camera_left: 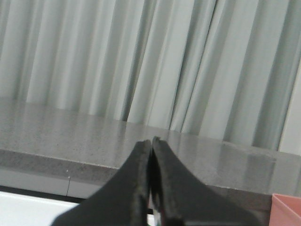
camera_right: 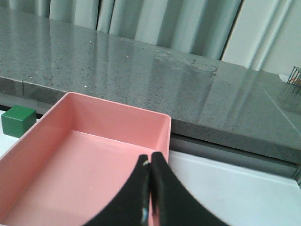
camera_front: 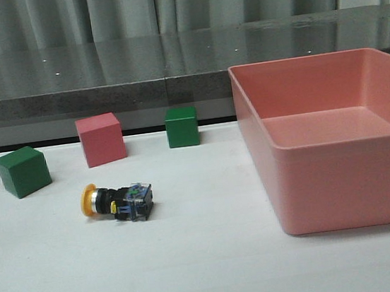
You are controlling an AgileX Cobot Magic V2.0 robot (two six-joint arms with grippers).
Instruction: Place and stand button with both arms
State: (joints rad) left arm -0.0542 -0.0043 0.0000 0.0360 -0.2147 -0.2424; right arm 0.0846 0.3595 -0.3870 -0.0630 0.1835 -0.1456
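The button (camera_front: 116, 200) lies on its side on the white table, left of centre, its yellow cap pointing left and its clear base to the right. Neither arm shows in the front view. My left gripper (camera_left: 151, 140) is shut and empty, raised and facing the grey ledge and curtain. My right gripper (camera_right: 151, 157) is shut and empty, above the right side of the pink bin (camera_right: 94, 113). The button is out of view in both wrist views.
A large pink bin (camera_front: 314, 188) fills the right of the table. A green cube (camera_front: 23, 171), a pink cube (camera_front: 100, 139) and another green cube (camera_front: 181, 126) stand behind the button. A grey stone ledge (camera_front: 100, 72) runs along the back.
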